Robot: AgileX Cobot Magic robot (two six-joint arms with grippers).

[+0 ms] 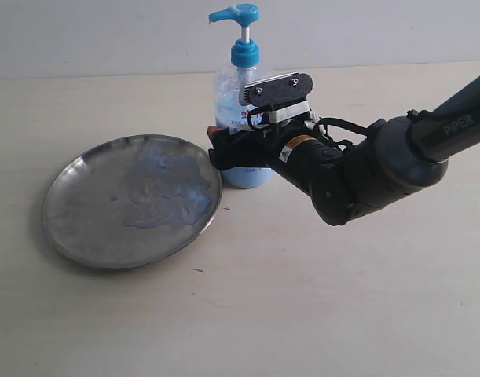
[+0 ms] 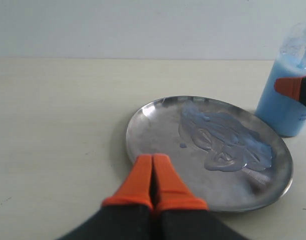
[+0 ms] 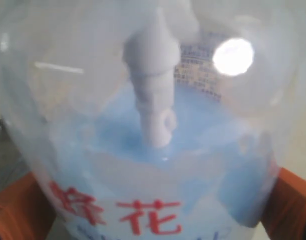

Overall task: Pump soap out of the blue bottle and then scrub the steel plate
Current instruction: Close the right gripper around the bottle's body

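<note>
mika: While the left gripper has its orange fingers squeezed flat together with nothing between them, the right gripper is spread about as wide as it goes, one orange finger on each side of the blue bottle. Can't tell if the pads actually press the plastic, tbh.

jo: Yeah, the right wrist view is basically all bottle: pale blue liquid, the white pump tube, red characters across the front. Where's the closed one sitting?

mika: Tips are up in the air, short of the steel plate, on the gripper's own side, clear of the soap.

jo: The soap is a glossy bluish smear over the half of the plate nearer the bottle. The bottle stands upright on the pale table, just beside the plate's rim, with the blue pump head up top and a plain wall behind.
</note>
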